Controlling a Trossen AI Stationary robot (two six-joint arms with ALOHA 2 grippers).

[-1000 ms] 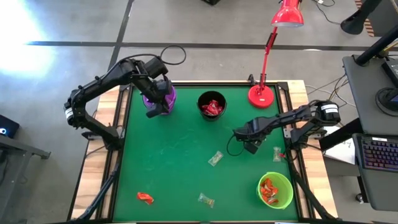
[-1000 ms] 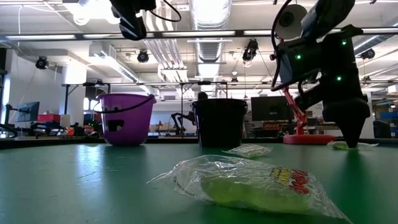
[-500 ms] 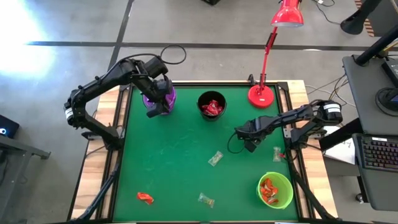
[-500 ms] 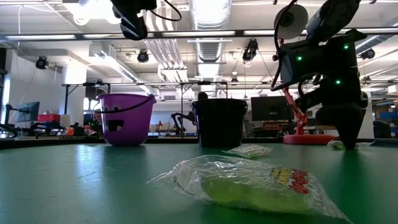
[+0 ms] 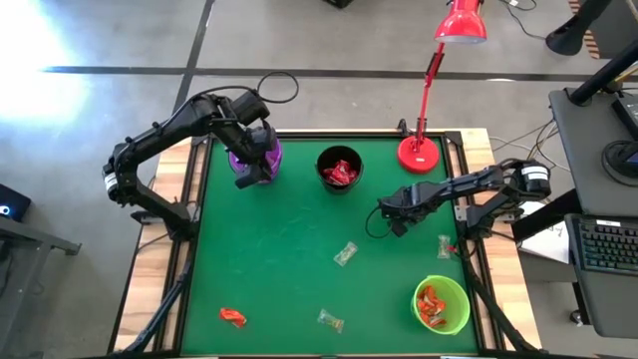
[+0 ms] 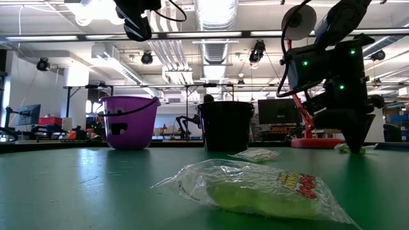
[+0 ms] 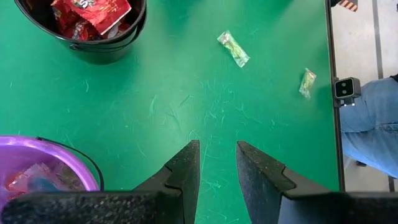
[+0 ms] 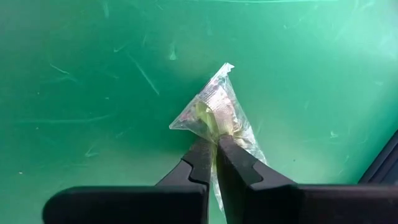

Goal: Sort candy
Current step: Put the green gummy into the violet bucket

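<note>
Bright ceiling lights (image 6: 214, 16) overhead, floor glare top-left in high view — nearest candy (image 6: 255, 188) slightly soft

Black jointed arms (image 5: 164, 135), looping cables

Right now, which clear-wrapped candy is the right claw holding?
The clear-wrapped candy directly under the right claw, whose shut fingers pinch its wrapper. The other clear candies lie loose on the green table, with no claw touching them.
</note>
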